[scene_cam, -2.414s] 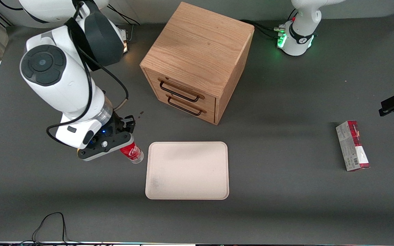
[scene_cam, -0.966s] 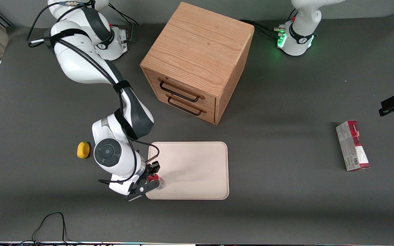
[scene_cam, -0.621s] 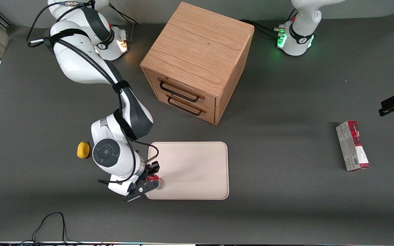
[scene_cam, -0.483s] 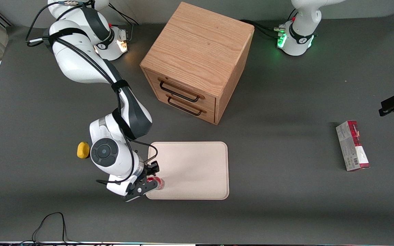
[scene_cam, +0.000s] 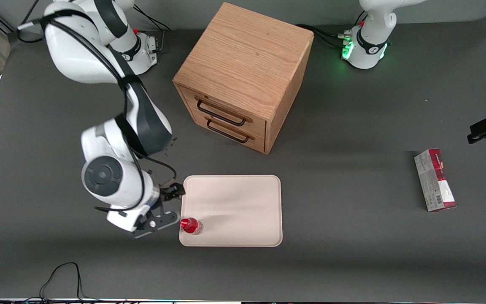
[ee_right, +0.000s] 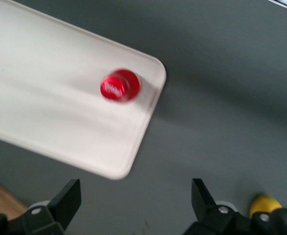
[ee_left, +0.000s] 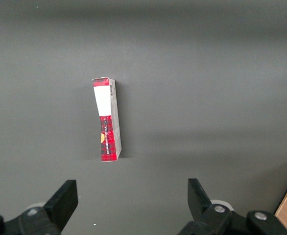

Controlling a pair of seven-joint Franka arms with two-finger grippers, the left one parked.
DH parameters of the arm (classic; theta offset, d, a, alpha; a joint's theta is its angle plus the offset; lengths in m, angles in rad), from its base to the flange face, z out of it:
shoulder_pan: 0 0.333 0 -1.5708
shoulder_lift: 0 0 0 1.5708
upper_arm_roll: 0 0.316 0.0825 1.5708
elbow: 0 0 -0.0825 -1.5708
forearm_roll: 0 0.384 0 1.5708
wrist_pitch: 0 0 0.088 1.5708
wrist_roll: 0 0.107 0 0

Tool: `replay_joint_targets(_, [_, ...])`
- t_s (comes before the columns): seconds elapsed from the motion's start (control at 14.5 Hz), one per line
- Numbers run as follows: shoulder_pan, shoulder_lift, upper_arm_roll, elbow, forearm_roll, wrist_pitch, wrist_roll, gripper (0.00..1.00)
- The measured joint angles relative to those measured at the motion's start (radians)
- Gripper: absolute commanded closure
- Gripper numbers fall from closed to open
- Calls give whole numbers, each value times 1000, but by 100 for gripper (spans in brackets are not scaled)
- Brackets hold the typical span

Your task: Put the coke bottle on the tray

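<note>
The coke bottle (scene_cam: 190, 225) stands upright on the tray (scene_cam: 234, 207), in the tray's corner nearest the front camera and the working arm's end. From above, the right wrist view shows its red cap (ee_right: 120, 85) close to the tray's rounded corner (ee_right: 148, 93). My gripper (scene_cam: 174, 205) hangs open above the table just off the tray's short edge, apart from the bottle. Nothing sits between its spread fingers (ee_right: 136, 196).
A wooden two-drawer cabinet (scene_cam: 243, 71) stands farther from the front camera than the tray. A red-and-grey carton (scene_cam: 435, 179) lies toward the parked arm's end of the table. A small yellow lump (ee_right: 263, 204) lies on the table close under my gripper.
The gripper carried the bottle onto the tray's corner, let it go, then rose and drew back off the tray toward the working arm's end. The bottle stays standing.
</note>
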Motion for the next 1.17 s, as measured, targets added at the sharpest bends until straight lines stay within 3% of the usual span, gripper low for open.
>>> replay_joint_targets(0.21, [-1, -155, -48, -85, 0, -80, 0, 0])
replay_joint_targets(0.55, [-4, -420, -164, -369, 9, -76, -8, 0])
replay_joint_targets(0.83, [-9, -555, -296, -535, 85, -28, -62, 0])
replay_joint_targets(1.17, [-152, -642, -306, -634, 100, 20, -111, 0])
